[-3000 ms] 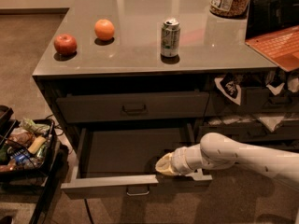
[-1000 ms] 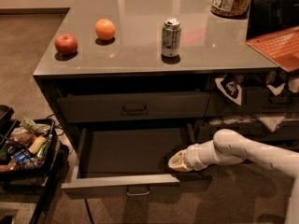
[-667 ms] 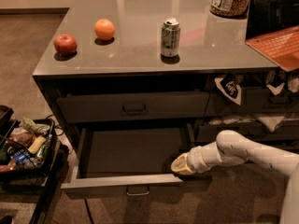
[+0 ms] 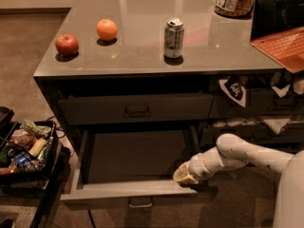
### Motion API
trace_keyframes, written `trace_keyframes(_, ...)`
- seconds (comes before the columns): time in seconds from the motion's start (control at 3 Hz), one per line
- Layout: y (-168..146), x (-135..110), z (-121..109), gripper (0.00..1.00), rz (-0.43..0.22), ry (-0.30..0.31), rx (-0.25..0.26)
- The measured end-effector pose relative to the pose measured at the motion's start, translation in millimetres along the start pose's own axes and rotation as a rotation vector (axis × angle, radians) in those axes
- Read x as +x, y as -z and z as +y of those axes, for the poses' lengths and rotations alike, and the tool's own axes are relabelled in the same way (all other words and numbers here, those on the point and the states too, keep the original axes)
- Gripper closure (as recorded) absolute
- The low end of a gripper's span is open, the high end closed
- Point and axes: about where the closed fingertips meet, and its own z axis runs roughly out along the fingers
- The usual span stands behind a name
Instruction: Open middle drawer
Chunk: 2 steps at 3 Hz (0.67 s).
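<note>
Drawer (image 4: 135, 160) stands pulled well out, dark interior showing, just left of the gripper (image 4: 185, 175), which sits at its front right corner; whether it clamps anything, I cannot tell. Opening looks still under way; letting go comes after.

The robot's white arm (image 4: 259, 158) reaches in low from the right, out of its pale body (image 4: 289, 194) at the lower right edge. It rises a little to a rounded elbow (image 4: 228, 145), then slopes down and leftward through the wrist (image 4: 205, 166). The yellowish gripper (image 4: 184, 175) hangs at the arm's far left end, tilted downward
</note>
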Motion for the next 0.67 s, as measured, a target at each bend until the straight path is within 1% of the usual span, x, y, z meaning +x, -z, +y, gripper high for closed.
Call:
trace_keyframes(0.33,-9.2,-8.8,28.7,1.00,0.000,0.002,-0.072)
trace_keyframes(0.67,-13.0,-27.0,65.1,1.00,-0.020,0.015,-0.105)
